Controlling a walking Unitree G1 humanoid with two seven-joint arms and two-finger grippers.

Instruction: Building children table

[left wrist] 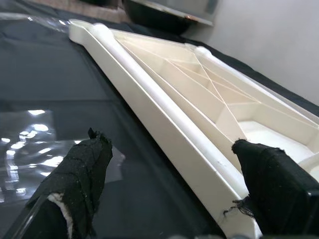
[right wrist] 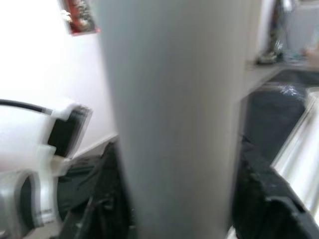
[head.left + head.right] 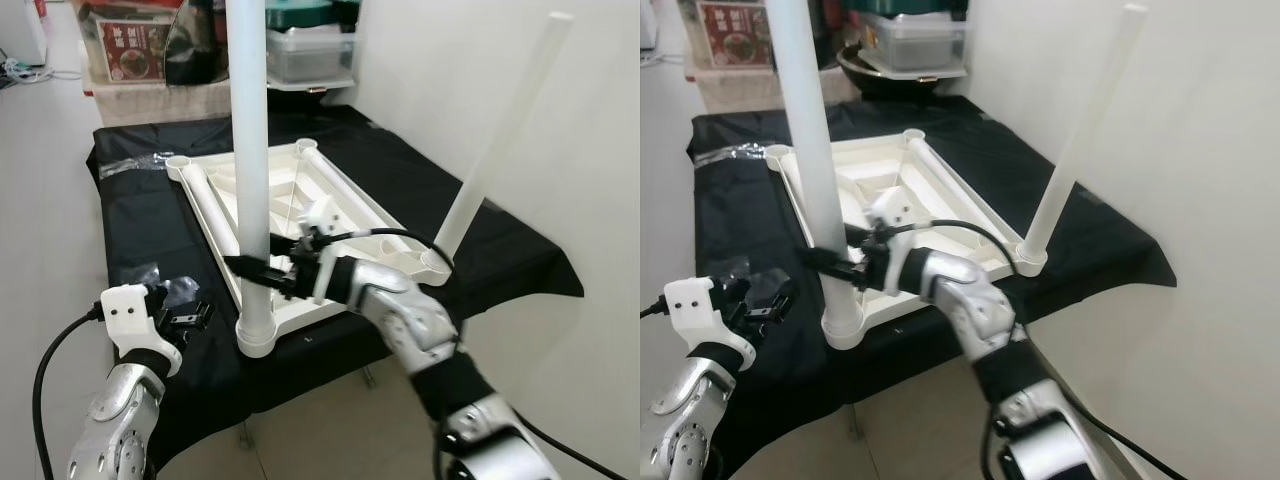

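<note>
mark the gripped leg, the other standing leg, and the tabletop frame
gripped leg (image 3: 250,150), left eye view, mid-shaft above the right gripper (image 3: 262,268).
other leg (image 3: 500,150), left eye view, mid-shaft.
tabletop frame (image 3: 345,185), left eye view, right side rail.

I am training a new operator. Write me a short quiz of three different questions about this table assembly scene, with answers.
1. True or false: the right tool is closed around the near white leg.
2. How many legs stand in corner sockets of the upturned white tabletop?
A) one B) two C) four
3. Fill in: the left tool is open and holds ____.

Key:
1. True; its black fingers press both sides of the leg.
2. B; the near leg and the far right leg.
3. Nothing; it hovers over the black cloth beside the tabletop edge.
</note>
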